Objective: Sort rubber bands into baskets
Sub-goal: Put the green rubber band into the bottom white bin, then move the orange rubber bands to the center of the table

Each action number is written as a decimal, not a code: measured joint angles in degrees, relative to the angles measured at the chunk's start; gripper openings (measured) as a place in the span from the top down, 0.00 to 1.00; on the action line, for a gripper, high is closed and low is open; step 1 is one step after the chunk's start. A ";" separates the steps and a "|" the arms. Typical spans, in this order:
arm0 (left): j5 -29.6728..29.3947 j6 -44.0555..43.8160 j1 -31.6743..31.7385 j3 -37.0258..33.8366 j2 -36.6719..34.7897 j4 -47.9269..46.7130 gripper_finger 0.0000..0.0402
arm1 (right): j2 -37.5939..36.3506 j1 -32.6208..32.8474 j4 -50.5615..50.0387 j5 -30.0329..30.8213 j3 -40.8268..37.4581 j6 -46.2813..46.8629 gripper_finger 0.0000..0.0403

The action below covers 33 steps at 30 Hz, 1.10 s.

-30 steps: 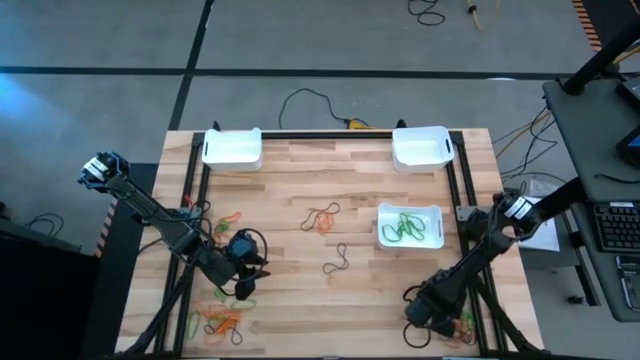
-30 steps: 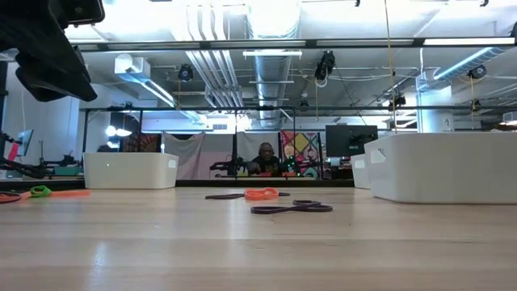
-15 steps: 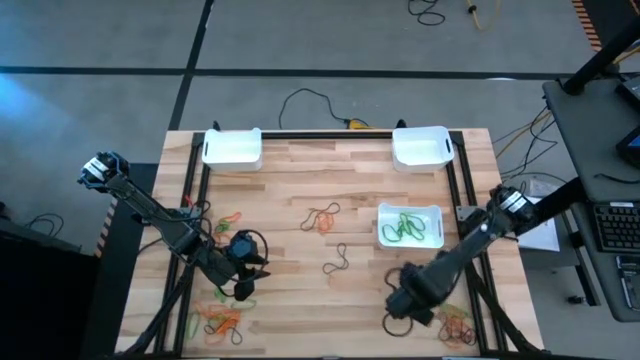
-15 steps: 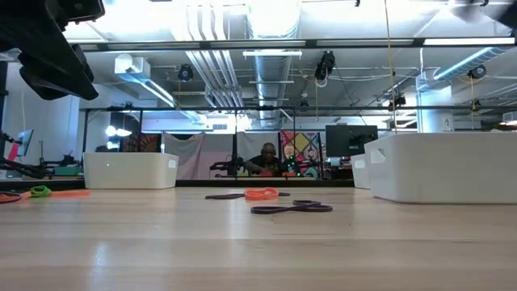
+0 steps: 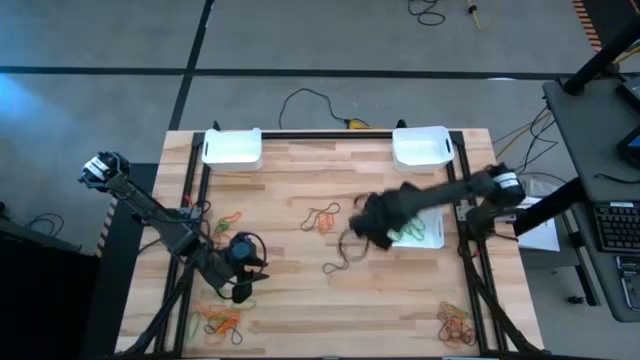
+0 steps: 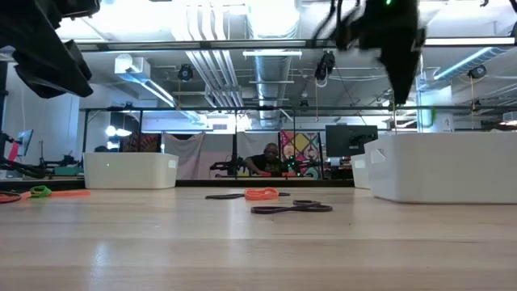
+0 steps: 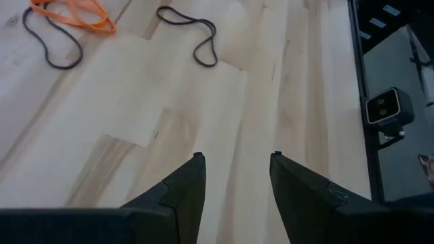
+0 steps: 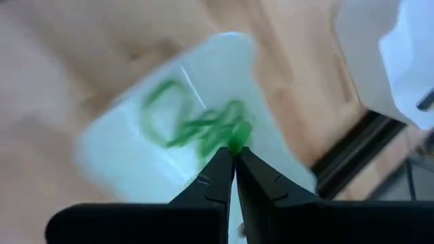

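Pinching a green rubber band (image 8: 237,144), right gripper (image 8: 234,161) nears basket (image 8: 129,122); early release would miss it.

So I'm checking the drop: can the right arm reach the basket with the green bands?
Probably yes. The right gripper, shut on a green rubber band, hangs by the basket holding green bands, with nothing between them.
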 joint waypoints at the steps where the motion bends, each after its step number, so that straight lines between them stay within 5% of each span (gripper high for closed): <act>1: -0.01 -0.60 -0.40 0.00 0.00 -0.63 0.63 | -0.10 -2.28 0.92 -0.79 -1.67 -1.20 0.97; 6: -0.13 -4.12 -2.74 -0.02 -0.80 -5.45 0.63 | -1.22 -9.58 9.40 -10.20 -12.35 -3.62 0.97; 12: -0.75 -5.25 -3.58 -0.13 -2.79 -8.58 0.63 | -1.22 -12.28 13.40 -12.10 -19.13 3.47 0.95; 20: -5.63 -0.56 -3.06 -0.15 -4.55 -10.15 0.63 | -2.27 -11.48 12.86 -12.93 -13.99 5.62 0.69; 28: -7.71 8.36 0.60 -0.15 -5.02 -8.00 0.63 | -8.05 2.78 8.79 -9.91 -2.94 21.55 0.50; 33: -7.72 15.33 4.08 -0.17 -5.03 -6.07 0.63 | -9.51 17.89 8.82 -17.67 -2.49 37.62 0.49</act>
